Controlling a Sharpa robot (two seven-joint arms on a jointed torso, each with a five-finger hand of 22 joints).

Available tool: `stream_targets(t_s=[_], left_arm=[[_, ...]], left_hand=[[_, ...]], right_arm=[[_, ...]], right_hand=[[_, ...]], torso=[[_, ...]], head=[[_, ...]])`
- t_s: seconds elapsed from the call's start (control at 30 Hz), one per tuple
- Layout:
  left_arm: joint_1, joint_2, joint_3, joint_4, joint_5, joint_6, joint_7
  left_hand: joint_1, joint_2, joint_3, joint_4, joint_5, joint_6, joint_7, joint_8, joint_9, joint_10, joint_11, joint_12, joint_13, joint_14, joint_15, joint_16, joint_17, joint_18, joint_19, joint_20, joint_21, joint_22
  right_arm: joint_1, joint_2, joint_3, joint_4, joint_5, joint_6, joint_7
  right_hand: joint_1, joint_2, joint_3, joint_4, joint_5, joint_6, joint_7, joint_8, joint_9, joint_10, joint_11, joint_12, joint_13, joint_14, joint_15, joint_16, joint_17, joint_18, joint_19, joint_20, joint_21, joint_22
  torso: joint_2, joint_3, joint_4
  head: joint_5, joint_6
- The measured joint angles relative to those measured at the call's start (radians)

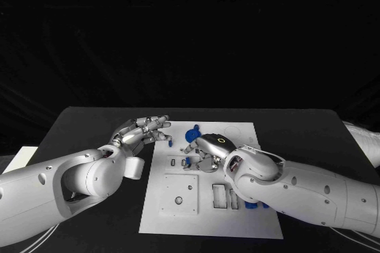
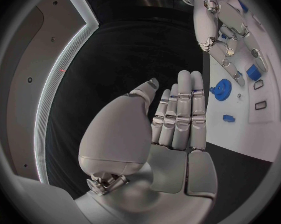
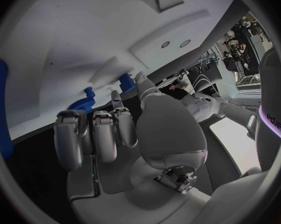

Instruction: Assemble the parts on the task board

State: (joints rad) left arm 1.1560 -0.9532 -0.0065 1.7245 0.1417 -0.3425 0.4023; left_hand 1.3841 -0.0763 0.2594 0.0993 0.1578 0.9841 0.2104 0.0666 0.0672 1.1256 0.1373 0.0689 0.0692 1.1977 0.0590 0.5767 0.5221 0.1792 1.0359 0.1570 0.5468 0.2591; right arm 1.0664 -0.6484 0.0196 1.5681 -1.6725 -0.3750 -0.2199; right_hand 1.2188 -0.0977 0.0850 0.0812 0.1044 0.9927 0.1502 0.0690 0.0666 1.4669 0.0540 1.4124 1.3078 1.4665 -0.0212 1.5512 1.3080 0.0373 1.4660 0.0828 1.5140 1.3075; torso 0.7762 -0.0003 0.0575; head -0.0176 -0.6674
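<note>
While the left hand [image 1: 145, 129] hovered flat and empty beside the task board [image 1: 238, 220], the right hand [image 1: 207, 151], fingers curled over the board's middle with nothing visibly held, risked nudging the blue gear [image 1: 191, 134] nearby.

- left hand [image 2: 178, 119] holding nothing, fingers lying straight and together
- right hand [image 2: 224, 32] reaching over task board [image 2: 265, 129]
- blue gear [image 2: 223, 90] and small blue part [image 2: 229, 118] lying on board

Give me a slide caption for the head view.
Right hand over the task board; left hand open beside its edge.
</note>
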Motion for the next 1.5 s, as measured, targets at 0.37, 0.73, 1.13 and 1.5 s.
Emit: stream_targets(t_s=[0.37,0.73,1.13,1.5], left_arm=[[0.000,0.007,0.000,-0.033,-0.073,-0.001,-0.072],[0.047,0.078,0.001,-0.136,-0.438,0.105,-0.462],[0.142,0.230,0.000,-0.253,-0.908,0.381,-0.931],[0.160,0.331,0.000,-0.317,-1.087,0.484,-1.066]], left_hand=[[-0.063,-0.027,-0.002,0.016,-0.004,0.048,-0.062,0.034,0.008,0.214,-0.081,0.204,0.120,0.266,-0.076,0.753,0.723,-0.011,0.241,-0.068,0.341,0.275],[-0.205,0.004,-0.147,0.156,-0.005,0.068,-0.111,0.209,0.094,0.159,-0.116,0.979,0.836,0.270,-0.113,0.991,0.786,-0.086,0.415,-0.104,0.785,0.874],[-0.276,0.039,-0.328,0.192,-0.102,-0.006,-0.151,0.473,0.305,0.161,-0.143,1.131,1.001,0.268,-0.129,0.991,0.786,-0.102,0.429,-0.118,0.829,0.951],[-0.259,0.057,-0.372,0.192,-0.101,-0.052,-0.156,0.551,0.384,0.168,-0.150,1.147,1.024,0.268,-0.129,0.991,0.786,-0.102,0.433,-0.122,0.843,0.981]], right_arm=[[0.021,-0.128,0.025,0.087,0.145,-0.141,0.205],[0.152,-0.321,0.045,0.095,0.558,-0.076,0.372],[0.173,-0.377,0.043,0.046,0.724,-0.063,0.398],[0.174,-0.376,0.040,0.034,0.736,-0.064,0.396]], right_hand=[[0.048,-0.004,-0.003,0.016,0.038,-0.013,0.003,0.000,0.000,-0.004,0.004,-0.050,0.000,0.000,0.000,-0.024,0.000,0.000,0.000,0.000,-0.031,0.000],[0.062,0.009,-0.003,0.016,0.043,-0.017,-0.001,0.000,0.002,-0.007,0.007,-0.066,0.000,0.000,0.000,-0.035,0.000,0.000,0.000,0.000,-0.042,0.000],[0.066,0.013,-0.008,0.014,0.057,-0.017,-0.001,0.000,0.002,-0.007,0.007,-0.066,0.000,0.000,0.000,-0.035,0.000,0.000,0.000,0.000,-0.043,0.001],[0.066,0.013,-0.012,0.018,0.062,-0.017,-0.001,0.000,0.003,-0.007,0.007,-0.066,0.000,0.000,0.000,-0.035,0.000,0.000,0.000,0.000,-0.046,0.000]], torso=[[-0.006,0.0012,-0.0036],[-0.031,0.0111,-0.0135],[-0.055,0.0252,-0.0262],[-0.061,0.0314,-0.0295]], head=[[0.007,0.006],[0.023,0.000],[0.046,-0.014],[0.055,-0.020]])
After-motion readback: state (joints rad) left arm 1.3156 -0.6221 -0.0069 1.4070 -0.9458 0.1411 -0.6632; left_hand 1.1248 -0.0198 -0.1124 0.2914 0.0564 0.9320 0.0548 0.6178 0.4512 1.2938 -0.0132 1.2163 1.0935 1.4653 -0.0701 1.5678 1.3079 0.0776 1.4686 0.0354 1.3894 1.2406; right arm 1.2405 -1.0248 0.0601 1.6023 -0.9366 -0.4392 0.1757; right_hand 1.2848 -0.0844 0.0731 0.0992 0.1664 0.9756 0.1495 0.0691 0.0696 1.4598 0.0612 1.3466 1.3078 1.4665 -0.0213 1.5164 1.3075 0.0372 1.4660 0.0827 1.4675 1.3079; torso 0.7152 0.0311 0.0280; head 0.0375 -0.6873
